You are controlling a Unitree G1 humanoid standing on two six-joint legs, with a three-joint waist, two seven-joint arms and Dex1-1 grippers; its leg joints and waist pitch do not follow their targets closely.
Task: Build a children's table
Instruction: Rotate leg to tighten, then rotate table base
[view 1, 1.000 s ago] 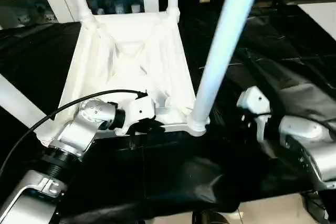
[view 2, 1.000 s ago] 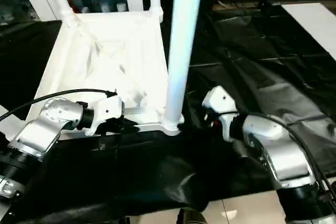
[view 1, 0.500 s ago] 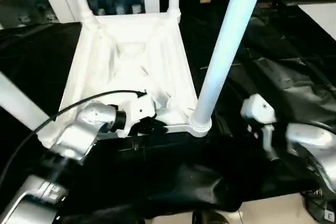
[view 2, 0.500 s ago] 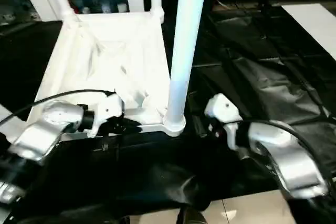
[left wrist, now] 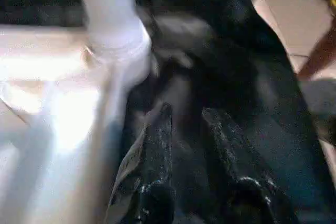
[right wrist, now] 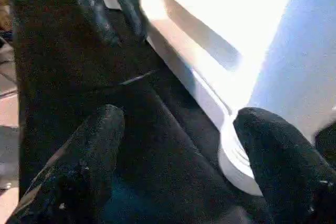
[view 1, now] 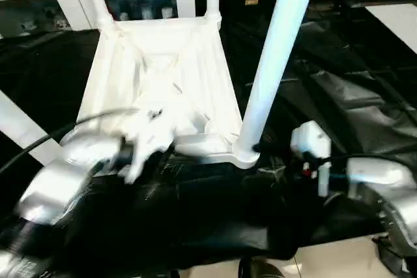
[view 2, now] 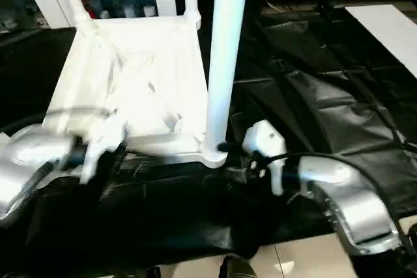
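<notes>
Tabletop (view 1: 163, 89) lies underside-up on the black-draped bench (view 1: 365, 96), legs (view 1: 277, 63) upright. Left gripper (left wrist: 184, 124) has let go of the near rim and backed off, jaws slightly parted, empty. Right gripper (right wrist: 178, 145), jaws spread wide, has edged closer to the near-corner leg.

The white square tabletop (view 1: 163, 89) lies upside down, ribbed underside up, with white tubular legs (view 1: 277, 56) standing upright in its near-right and far corner sockets.
</notes>
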